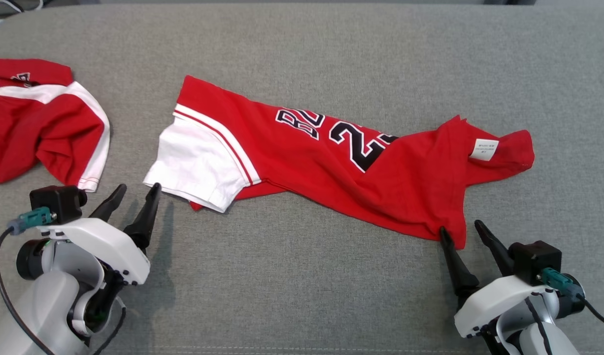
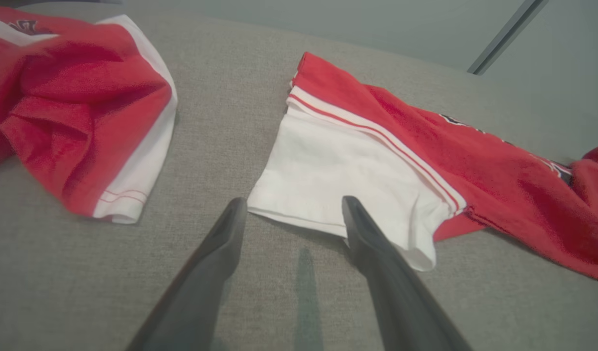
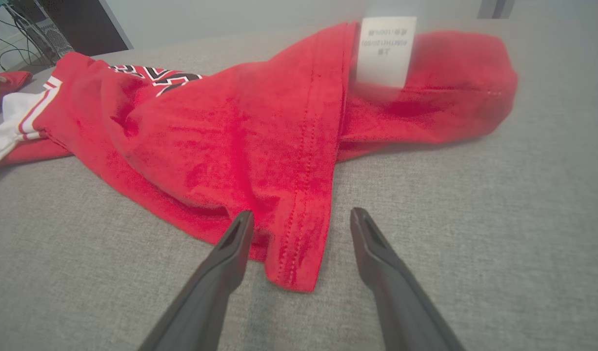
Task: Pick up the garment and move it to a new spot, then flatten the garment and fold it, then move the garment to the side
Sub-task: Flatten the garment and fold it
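Note:
The garment (image 1: 331, 162) is a red jersey with a white sleeve and black numbers, lying crumpled across the middle of the grey surface. My left gripper (image 1: 139, 186) is open beside the white sleeve's (image 2: 343, 175) lower corner, its right fingertip right at the sleeve's hem. My right gripper (image 1: 460, 227) is open at the garment's near right corner (image 3: 299, 248), which lies between its fingers. A white label (image 3: 386, 48) shows on the garment's far right end. Neither gripper holds anything.
A second red and white garment (image 1: 41, 123) lies bunched at the far left, close to my left gripper. The grey fabric surface (image 1: 302, 296) stretches in front of both garments. Cables (image 3: 16, 34) and dark equipment sit beyond the far edge.

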